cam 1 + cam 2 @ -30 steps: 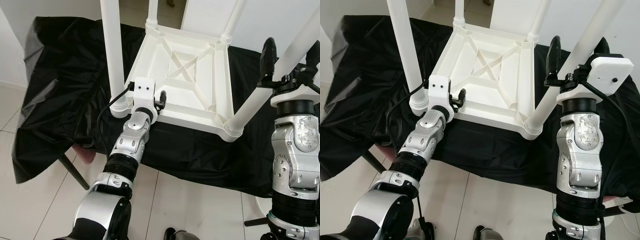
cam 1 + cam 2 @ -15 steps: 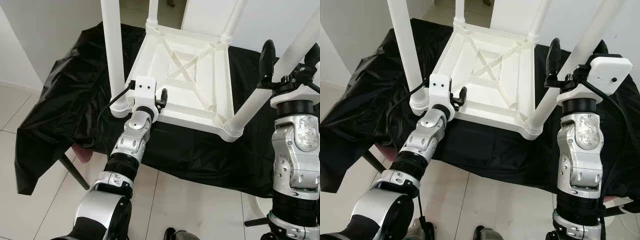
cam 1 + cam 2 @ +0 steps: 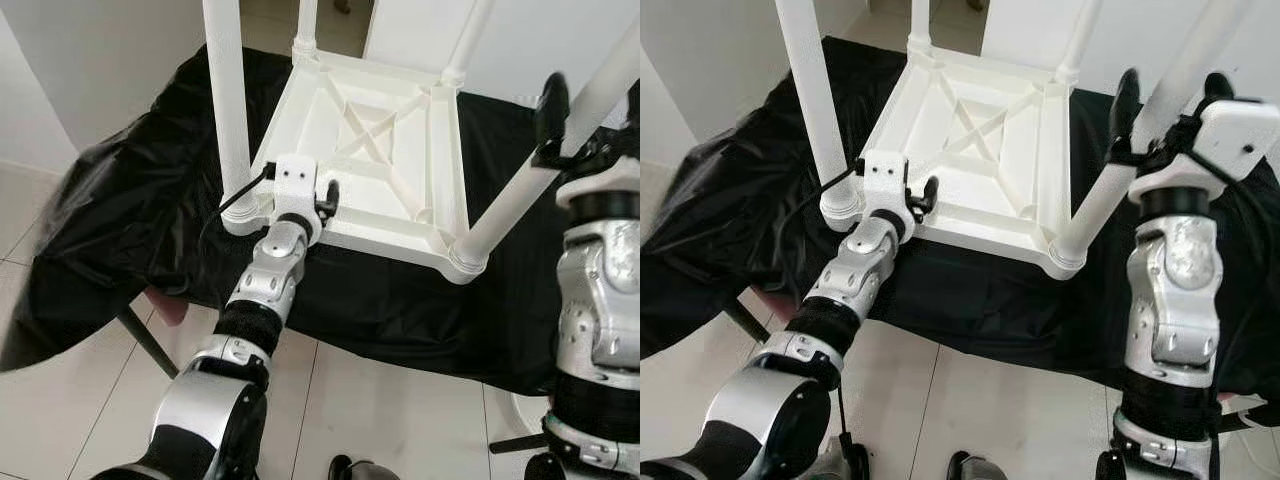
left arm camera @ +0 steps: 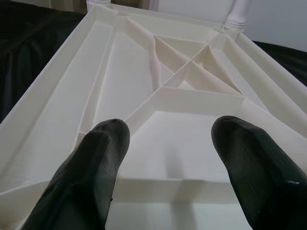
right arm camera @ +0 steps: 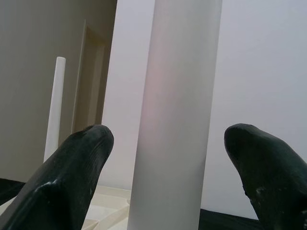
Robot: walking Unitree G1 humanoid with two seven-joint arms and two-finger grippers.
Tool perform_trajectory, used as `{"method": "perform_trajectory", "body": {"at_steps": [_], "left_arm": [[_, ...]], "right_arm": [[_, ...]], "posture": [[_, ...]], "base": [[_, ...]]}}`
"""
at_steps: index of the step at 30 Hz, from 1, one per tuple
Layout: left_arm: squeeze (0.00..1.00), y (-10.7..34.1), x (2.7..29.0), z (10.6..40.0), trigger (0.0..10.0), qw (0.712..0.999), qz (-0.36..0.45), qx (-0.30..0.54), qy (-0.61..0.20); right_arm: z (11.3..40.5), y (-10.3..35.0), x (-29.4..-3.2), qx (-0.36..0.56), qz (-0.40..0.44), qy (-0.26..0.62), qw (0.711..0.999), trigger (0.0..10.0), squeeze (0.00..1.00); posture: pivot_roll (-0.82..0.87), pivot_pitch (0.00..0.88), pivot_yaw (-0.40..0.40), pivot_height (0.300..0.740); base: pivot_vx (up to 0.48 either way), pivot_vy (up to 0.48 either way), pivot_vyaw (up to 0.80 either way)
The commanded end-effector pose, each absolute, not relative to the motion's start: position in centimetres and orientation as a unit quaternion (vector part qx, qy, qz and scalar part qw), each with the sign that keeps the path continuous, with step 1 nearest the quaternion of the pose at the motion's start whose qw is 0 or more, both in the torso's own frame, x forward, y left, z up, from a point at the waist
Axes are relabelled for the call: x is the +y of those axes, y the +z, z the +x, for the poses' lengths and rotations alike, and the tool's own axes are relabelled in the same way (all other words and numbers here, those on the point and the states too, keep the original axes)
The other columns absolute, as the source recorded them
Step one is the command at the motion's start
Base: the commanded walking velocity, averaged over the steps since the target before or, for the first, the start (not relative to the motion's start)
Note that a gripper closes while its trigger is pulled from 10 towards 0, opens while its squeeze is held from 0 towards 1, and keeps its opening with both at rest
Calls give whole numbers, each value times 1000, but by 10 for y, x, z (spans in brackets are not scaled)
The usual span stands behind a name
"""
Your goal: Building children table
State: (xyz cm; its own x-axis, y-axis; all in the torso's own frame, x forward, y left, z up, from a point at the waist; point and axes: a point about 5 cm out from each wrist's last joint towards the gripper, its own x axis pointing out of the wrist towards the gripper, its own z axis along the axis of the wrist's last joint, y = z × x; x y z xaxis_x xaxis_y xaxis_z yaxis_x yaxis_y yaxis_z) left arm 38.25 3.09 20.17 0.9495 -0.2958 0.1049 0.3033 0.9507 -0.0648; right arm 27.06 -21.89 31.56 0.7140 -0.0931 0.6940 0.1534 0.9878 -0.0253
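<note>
Table [image 3: 375,150] legs run past the frame; right gripper [image 5: 177,158] straddles one.

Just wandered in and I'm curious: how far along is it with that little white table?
All four legs look fitted; the white table lies upside down on the black cloth. In hand: the right gripper has open jaws around the near right leg, while the left gripper rests open at the frame's near edge. Left: probably tightening, then turning it upright.
</note>
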Motion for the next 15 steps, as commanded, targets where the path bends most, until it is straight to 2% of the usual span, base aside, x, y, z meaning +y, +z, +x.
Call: {"method": "perform_trajectory", "body": {"at_steps": [1, 15], "left_arm": [[0, 195, 26, 382, 10000, 987, -45, -36, -151], [0, 189, 29, 383, 10000, 986, -38, -34, -156]], "right_arm": [[271, 316, -224, -371, -35, -76, 925, 10000, 0], [276, 314, -223, -364, -29, -68, 928, 10000, 0]], "posture": [[13, 153, -66, 740], [8, 162, -67, 740]], "base": [[0, 0, 0], [0, 0, 0]]}}
